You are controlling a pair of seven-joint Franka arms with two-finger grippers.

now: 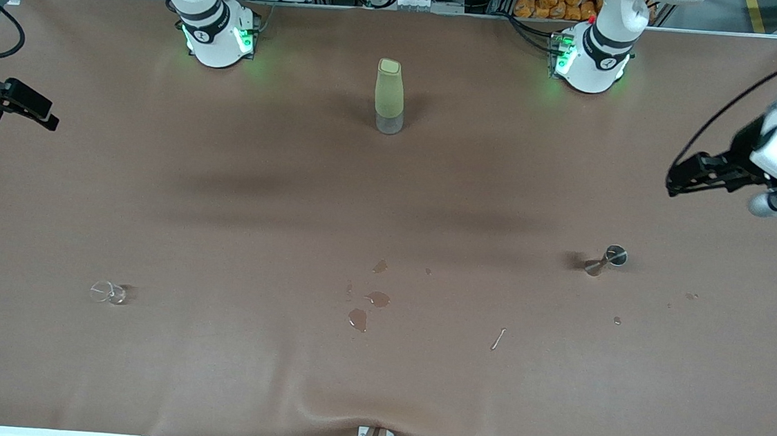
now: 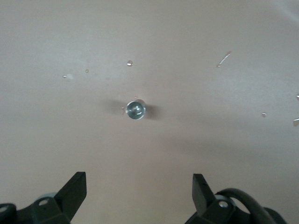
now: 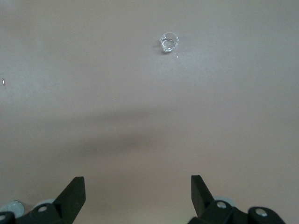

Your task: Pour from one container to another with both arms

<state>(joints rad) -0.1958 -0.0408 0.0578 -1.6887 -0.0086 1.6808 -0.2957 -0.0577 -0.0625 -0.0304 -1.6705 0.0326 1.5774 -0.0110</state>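
Observation:
The tiny clear glass cup point(image 1: 109, 292) stands upright toward the right arm's end of the table and shows as a small clear ring point(image 3: 168, 42) in the right wrist view. The silvery jigger cup point(image 1: 607, 258) stands toward the left arm's end; the left wrist view looks down on its round rim point(image 2: 136, 109). My left gripper point(image 1: 674, 184) hangs open over bare cloth at its end of the table, apart from the jigger, holding nothing point(image 2: 139, 186). My right gripper point(image 1: 49, 121) hangs open over bare cloth at the other end, well away from the glass cup, holding nothing point(image 3: 138, 189).
A tall pale-green bottle point(image 1: 390, 97) stands mid-table between the two arm bases. Small wet puddles point(image 1: 367, 310) lie on the brown cloth at the middle, nearer the camera. A thin streak of water lies beside them. The cloth puckers at its front edge point(image 1: 373, 418).

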